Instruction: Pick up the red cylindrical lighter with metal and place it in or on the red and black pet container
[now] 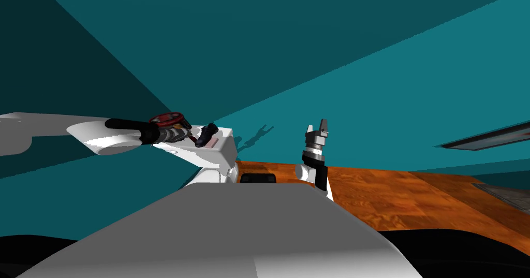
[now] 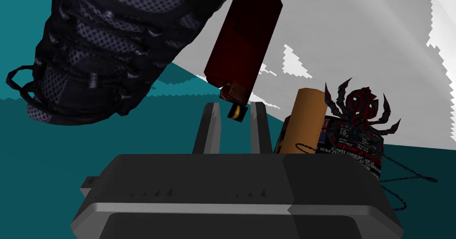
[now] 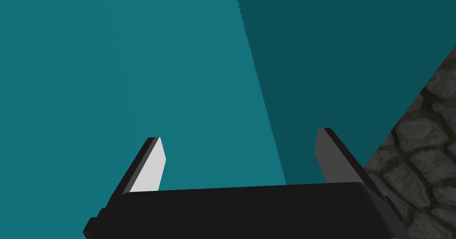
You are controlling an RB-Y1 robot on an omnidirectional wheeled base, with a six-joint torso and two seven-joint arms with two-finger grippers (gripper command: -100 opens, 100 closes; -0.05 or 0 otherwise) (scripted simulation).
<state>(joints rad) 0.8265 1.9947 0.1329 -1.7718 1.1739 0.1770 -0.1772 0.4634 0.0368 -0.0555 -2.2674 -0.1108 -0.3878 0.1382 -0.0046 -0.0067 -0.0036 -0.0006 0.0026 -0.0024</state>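
My left gripper [image 2: 236, 105] is shut on the metal end of a dark red cylindrical lighter [image 2: 242, 40], which sticks out past the fingertips over a white surface [image 2: 356, 36]. Beside the gripper stands the red and black pet container [image 2: 356, 134] with a spiky top, an orange cylinder [image 2: 303, 120] against it. From the head camera, the left gripper [image 1: 192, 136] reaches over the white top [image 1: 220, 156], with the lighter [image 1: 199, 142] at its tip and the round red container [image 1: 166, 118] just behind the wrist. My right gripper [image 1: 318, 127] is raised and open, holding nothing.
A dark mesh shoe [image 2: 111, 49] lies close beside the lighter, also on the white top [image 1: 208, 130]. A small pink flat item [image 1: 212, 143] rests near it. Wood floor [image 1: 393, 197] spreads to the right, with teal walls behind.
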